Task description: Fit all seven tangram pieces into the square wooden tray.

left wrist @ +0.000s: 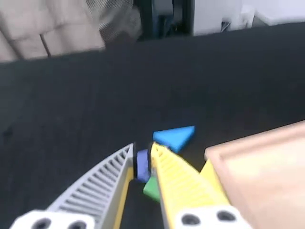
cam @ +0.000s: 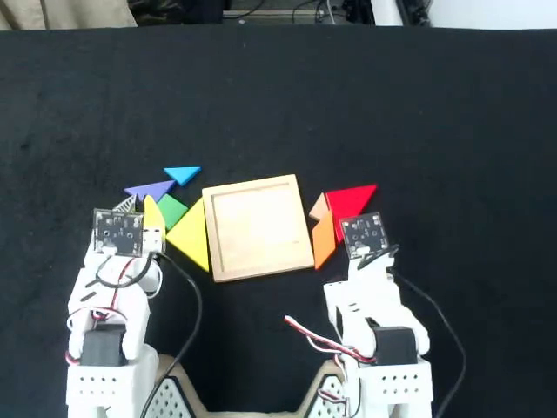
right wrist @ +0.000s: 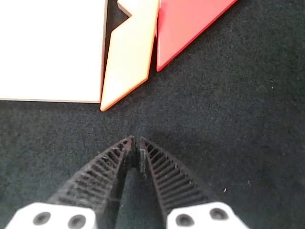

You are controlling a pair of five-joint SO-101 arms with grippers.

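Black surface (cam: pixel 278 96) with the square wooden tray (cam: pixel 261 228) sitting in the middle, nothing in it yet. Red triangle (cam: pixel 350 200) and orange parallelogram (cam: pixel 324 239) are just off its right side, while the yellow triangle (cam: pixel 191 235) touches its left edge, with the green piece (cam: pixel 172 211) and light blue triangle (cam: pixel 183 175) close by. Left hand (left wrist: pixel 143 149) is nearly shut and empty, above the table short of the purple piece (left wrist: pixel 141 164). Right hand (right wrist: pixel 135 143) is closed on nothing, over bare surface near the orange one.
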